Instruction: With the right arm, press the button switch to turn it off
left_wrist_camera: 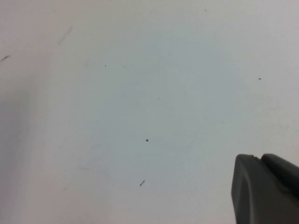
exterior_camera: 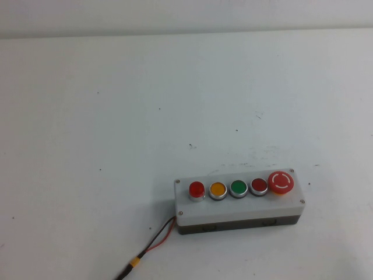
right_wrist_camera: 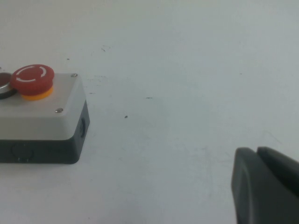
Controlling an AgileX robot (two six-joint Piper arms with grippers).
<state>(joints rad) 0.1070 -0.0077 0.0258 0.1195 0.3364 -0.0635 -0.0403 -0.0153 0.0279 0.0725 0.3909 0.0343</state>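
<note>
A: Where is the small round bright-red translucent push button with the silver ring (exterior_camera: pixel 197 189)?

B: On top of the white-grey rectangular button box with a dark base (exterior_camera: pixel 239 214), at the box's left end in the high view. The box lies on the white table (exterior_camera: pixel 116 116), toward the near right part of it.

A: What else is on the box?

B: In a row to the right of the red button: a round yellow button (exterior_camera: pixel 217 189), a round green button (exterior_camera: pixel 238 188), a darker red flat button (exterior_camera: pixel 259 186), and a big red mushroom-head button (exterior_camera: pixel 281 181) on a yellow collar at the right end. A red and black cable (exterior_camera: pixel 152 245) leaves the box's near left corner.

A: And the grippers?

B: Neither shows in the high view. The right gripper (right_wrist_camera: pixel 264 184) appears only as a dark grey finger edge in its wrist view, over bare table, apart from the box's mushroom end. The left gripper (left_wrist_camera: pixel 264 189) shows likewise, over bare table. Both pairs of jaws are closed; nothing is seen held
</note>
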